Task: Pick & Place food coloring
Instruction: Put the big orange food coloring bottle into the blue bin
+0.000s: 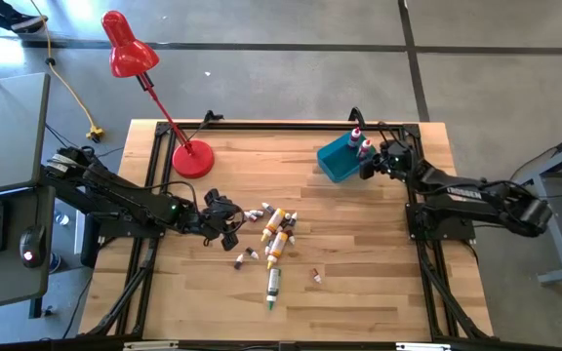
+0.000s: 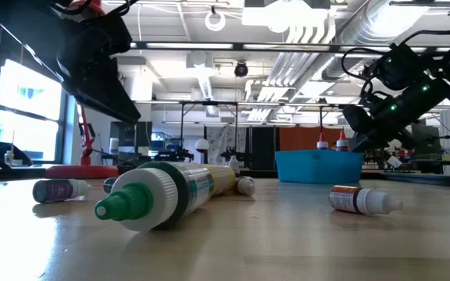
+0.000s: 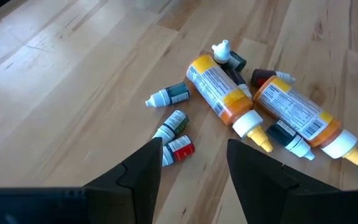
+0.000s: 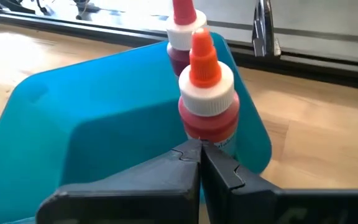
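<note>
Wooden table [image 1: 359, 283] holds scattered food coloring bottles [image 1: 277, 234] just ahead of the left gripper [image 1: 232, 226], its fingers apart. Right gripper [image 1: 367, 161], fingers together, sits beside two red bottles [image 4: 207, 93] in the blue bin [image 1: 338, 161].

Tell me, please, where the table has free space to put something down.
Free: the wide strip between the lamp base and the blue bin, and the near corners of the table. Crowded: the middle, where the bottles lie beside the open left gripper.
</note>
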You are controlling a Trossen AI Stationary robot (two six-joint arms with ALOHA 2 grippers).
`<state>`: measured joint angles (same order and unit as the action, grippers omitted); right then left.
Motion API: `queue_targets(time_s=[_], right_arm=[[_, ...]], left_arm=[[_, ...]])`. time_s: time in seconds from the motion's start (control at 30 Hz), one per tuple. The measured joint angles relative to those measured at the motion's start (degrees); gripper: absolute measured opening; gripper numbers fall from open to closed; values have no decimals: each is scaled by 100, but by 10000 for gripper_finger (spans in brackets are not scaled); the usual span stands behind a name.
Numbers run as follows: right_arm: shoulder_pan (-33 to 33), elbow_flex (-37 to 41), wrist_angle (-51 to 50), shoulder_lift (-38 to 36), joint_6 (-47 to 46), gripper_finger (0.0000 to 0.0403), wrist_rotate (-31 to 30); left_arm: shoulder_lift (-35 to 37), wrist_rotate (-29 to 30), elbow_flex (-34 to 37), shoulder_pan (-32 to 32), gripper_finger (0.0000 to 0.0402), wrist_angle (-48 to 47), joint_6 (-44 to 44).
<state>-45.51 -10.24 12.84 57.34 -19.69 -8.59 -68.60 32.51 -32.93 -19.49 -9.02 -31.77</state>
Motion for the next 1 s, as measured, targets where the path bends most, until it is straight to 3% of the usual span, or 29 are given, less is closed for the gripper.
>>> queue_targets(time_s=[0.2, 0.77, 1.0], right_arm=[[-1, 2, 650, 276, 70, 0, 106], [-214, -407, 148, 278, 404, 0, 63], [-441, -407, 87, 278, 430, 0, 533]], left_arm=[[0, 11, -2, 0, 179, 2, 21], [0, 160, -2, 2, 179, 9, 175], [0, 250, -1, 2, 179, 9, 175]])
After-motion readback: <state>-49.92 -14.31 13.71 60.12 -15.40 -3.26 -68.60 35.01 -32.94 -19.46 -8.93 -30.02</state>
